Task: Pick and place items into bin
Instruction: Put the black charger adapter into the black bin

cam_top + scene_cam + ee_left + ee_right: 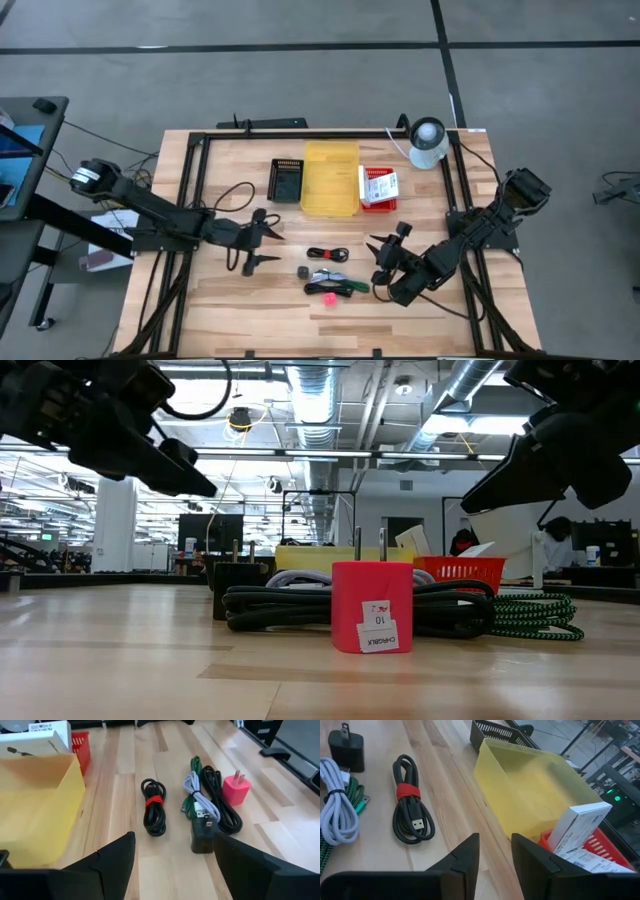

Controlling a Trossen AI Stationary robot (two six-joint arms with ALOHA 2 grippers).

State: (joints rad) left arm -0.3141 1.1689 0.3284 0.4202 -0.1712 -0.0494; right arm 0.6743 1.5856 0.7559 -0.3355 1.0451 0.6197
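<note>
A black cable coil tied with a red band [328, 254] lies on the wooden table between both grippers. Nearer the table's near edge lie a black charger block [302, 271], a bundle of green, white and black cables [335, 285] and a pink plug block [372, 607]. The yellow bin [330, 178] stands toward the far edge. My left gripper [175, 855] hovers open, left of the items, its fingers wide apart. My right gripper [495, 852] hovers to their right, open by a narrow gap, facing the bin [530, 785] and the red-banded cable [410, 805].
A black basket [287, 180] stands left of the yellow bin. On the bin's right, a red basket [378, 187] holds a white box [580, 825]. A white round object [428, 140] sits at the far right corner. Black frame rails [190, 190] border the table.
</note>
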